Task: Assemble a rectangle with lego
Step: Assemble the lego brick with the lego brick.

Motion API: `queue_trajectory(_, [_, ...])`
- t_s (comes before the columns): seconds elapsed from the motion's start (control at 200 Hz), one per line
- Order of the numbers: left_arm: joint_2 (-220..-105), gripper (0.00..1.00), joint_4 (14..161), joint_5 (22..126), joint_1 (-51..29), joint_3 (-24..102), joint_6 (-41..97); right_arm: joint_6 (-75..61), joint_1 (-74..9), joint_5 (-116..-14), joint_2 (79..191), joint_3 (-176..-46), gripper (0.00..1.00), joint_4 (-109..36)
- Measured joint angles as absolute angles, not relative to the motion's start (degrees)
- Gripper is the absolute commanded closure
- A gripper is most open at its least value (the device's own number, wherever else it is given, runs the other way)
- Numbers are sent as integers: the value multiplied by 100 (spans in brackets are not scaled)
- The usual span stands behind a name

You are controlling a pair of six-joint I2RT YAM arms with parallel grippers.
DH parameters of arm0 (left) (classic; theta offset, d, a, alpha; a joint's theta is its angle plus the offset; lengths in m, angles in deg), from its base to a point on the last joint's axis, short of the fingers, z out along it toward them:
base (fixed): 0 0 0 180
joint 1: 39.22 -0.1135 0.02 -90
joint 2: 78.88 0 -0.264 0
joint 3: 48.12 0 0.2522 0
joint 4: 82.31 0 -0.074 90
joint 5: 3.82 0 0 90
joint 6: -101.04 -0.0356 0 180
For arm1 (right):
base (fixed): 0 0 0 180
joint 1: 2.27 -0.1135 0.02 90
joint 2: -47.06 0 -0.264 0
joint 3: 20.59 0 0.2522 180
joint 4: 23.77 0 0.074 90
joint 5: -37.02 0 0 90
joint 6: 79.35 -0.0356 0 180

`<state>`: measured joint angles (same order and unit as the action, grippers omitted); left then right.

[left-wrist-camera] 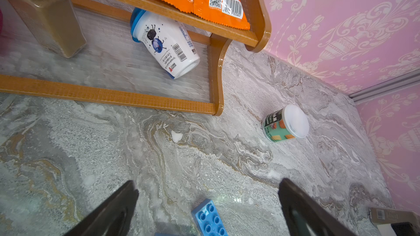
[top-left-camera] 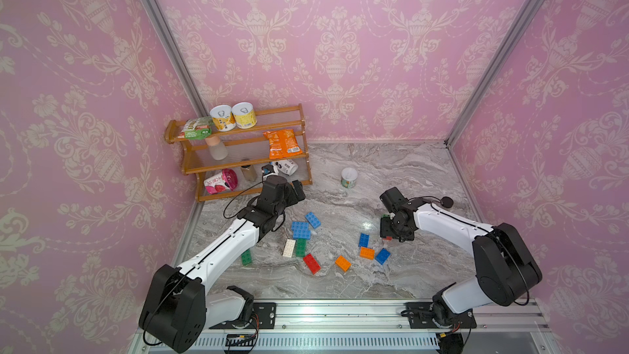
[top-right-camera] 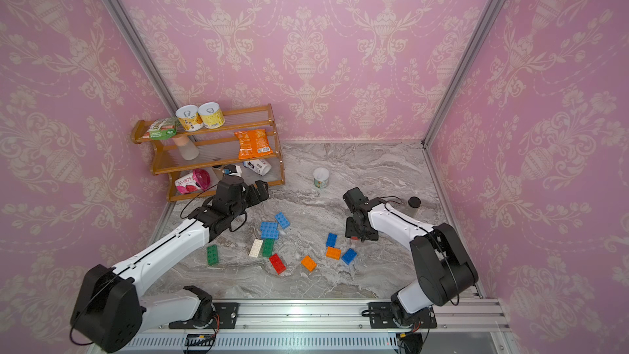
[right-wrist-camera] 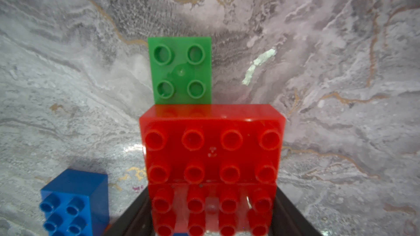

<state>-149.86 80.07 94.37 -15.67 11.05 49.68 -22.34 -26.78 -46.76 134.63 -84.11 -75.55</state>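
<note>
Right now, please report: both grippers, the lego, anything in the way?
Left gripper open, empty. Right gripper shut on red lego, green brick just beyond. Other bricks scattered, no rectangle yet. Blue brick close beside the grip.

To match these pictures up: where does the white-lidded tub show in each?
In a top view: the white-lidded tub stands on marble, right of the wooden rack.
In a top view: the tub likewise right of the rack.
Left wrist: the tub on the marble beyond the rack's end.
Right wrist: not in it.
Shared landmark: the rack.
</note>
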Motion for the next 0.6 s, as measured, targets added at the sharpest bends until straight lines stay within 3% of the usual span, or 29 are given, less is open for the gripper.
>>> queue_trajectory(0.25, [-14986, 1, 8007, 9437, -1567, 1105, 4968, -2210, -2676, -4702, 13432, -8429, 37, -7585])
queue_trajectory(0.34, [-14986, 1, 8005, 9437, -1567, 1105, 4968, -2177, -2671, -4724, 13419, -8429, 16, -7594])
queue_trajectory(0.36, [-14986, 1, 8005, 9437, -1567, 1105, 4968, -2180, -2671, -4742, 13419, -8426, 3, -7603])
queue_trajectory(0.375, [-14986, 1, 8005, 9437, -1567, 1105, 4968, -2162, -2671, -4763, 13421, -8426, 1, -7618])
queue_trajectory(0.6, [-14979, 1, 7994, 9443, -1567, 1201, 4941, -2083, -2674, -4831, 13198, -8424, 0, -7880])
